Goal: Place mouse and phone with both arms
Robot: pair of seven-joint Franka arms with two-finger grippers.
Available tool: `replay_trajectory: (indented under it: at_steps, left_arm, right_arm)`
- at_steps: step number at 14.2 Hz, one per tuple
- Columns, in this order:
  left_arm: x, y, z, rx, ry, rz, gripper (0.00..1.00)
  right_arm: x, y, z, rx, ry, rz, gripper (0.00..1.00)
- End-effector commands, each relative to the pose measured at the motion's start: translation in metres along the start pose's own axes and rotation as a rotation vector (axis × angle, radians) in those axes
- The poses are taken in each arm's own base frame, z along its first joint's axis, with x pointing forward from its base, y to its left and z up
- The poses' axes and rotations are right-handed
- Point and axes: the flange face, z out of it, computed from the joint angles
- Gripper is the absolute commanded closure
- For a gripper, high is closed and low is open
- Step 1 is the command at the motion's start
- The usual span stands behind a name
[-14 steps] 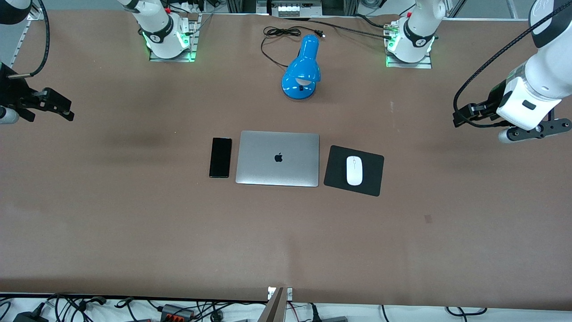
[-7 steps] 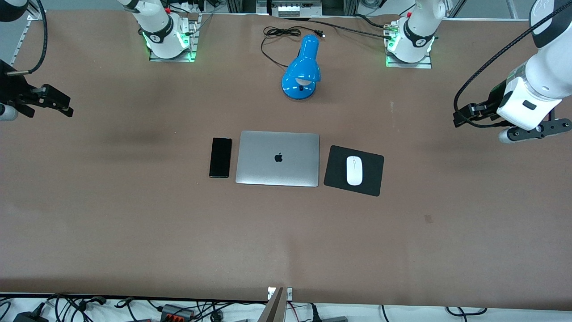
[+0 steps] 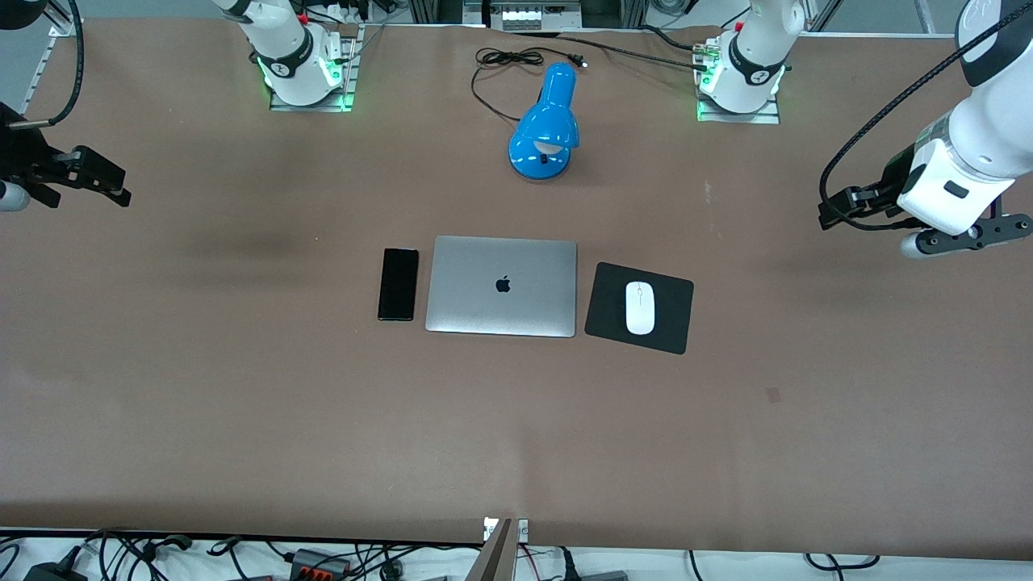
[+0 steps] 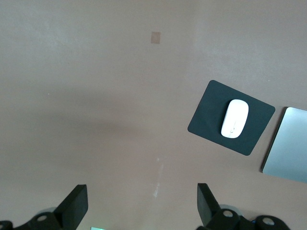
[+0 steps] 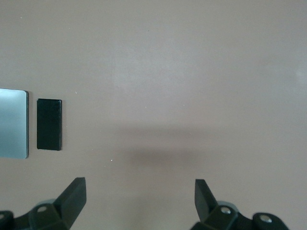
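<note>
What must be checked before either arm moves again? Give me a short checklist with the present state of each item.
1. Mouse lies on the mouse pad, beside the laptop toward the left arm's end of the table: ok.
2. Phone lies flat on the table beside the laptop, toward the right arm's end, apart from it: ok.
3. Left gripper open and holding nothing, over bare table: ok.
4. Right gripper open and holding nothing, over bare table: ok.
5. Both grippers well away from mouse and phone: ok.
6. Blue lamp and its cord stand farther from the front camera than the laptop, touching neither task item: ok.
</note>
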Motion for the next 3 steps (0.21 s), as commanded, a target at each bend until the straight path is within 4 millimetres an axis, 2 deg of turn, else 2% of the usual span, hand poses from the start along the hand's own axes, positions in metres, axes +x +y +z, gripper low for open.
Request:
replay_trajectory:
  at_steps: [1, 3]
  left_arm:
    - [-0.0036, -0.0036, -0.0033, -0.021, 0.005, 0.011, 0.0]
    - [-0.0038, -0.0036, -0.0032, -0.02, 0.003, 0.011, 0.0]
  right_arm:
    - [-0.0082, -0.0005, -0.0049, 0.003, -0.002, -0.004, 0.0]
    - [-0.0081, -0.0005, -0.005, 0.003, -0.001, -0.004, 0.0]
